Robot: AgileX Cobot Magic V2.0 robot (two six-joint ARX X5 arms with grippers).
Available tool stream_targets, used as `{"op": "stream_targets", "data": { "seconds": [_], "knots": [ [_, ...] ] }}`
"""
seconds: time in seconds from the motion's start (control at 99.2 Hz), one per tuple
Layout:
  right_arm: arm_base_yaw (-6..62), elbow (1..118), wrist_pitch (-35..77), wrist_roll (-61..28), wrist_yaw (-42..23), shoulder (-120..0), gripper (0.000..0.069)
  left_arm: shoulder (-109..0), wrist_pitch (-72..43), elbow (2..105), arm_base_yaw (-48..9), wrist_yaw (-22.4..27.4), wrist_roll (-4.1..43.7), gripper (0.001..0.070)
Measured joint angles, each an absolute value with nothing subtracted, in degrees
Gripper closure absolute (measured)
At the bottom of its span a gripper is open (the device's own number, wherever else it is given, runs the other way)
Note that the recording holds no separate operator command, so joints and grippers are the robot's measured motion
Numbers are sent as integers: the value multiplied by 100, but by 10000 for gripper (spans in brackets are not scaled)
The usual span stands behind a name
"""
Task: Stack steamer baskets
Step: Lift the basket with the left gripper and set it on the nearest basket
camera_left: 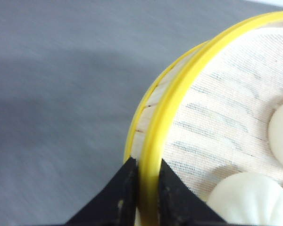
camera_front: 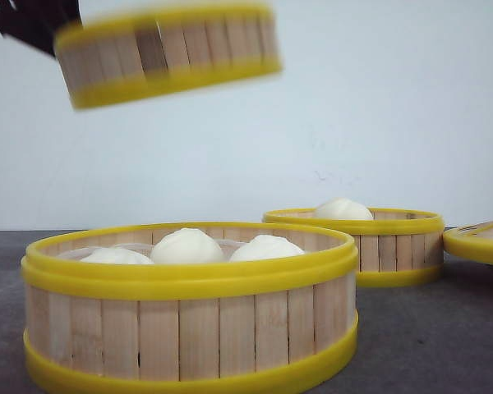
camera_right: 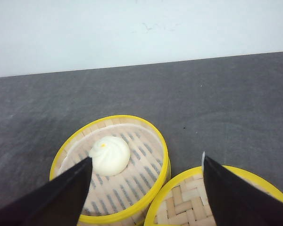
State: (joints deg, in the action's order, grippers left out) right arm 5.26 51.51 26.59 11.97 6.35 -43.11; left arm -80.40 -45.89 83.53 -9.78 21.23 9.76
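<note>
Steamer basket (camera_front: 168,53) | round, slatted wood, yellow rims | left tool (camera_left: 144,188) pinching wall

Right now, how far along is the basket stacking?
Nothing is stacked yet. In hand: the left gripper has its fingers pinched on the rim of one basket, held in the air above the front basket. Left: set it down on another, then add the third; the back basket sits apart beside the lid. The right gripper hangs open above it.

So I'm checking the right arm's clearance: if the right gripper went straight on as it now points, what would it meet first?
Probably the basket with one bun, perhaps clipping the woven lid beside it; depth is unclear.
</note>
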Motion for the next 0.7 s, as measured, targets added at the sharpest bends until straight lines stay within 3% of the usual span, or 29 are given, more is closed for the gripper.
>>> {"op": "stream_targets", "data": {
  "seconds": [0.232,0.464,0.696],
  "knots": [
    [526,5151,2657,1181,604,-4311,234,-7435,-5395,8353,-1470,2102,701,682],
    [526,5151,2644,1179,604,-4311,234,-7439,-5662,8058,-2137,1232,537,682],
    [526,5151,2641,1179,604,-4311,234,-7439,-5218,7397,-2569,974,543,682]
  ]
}}
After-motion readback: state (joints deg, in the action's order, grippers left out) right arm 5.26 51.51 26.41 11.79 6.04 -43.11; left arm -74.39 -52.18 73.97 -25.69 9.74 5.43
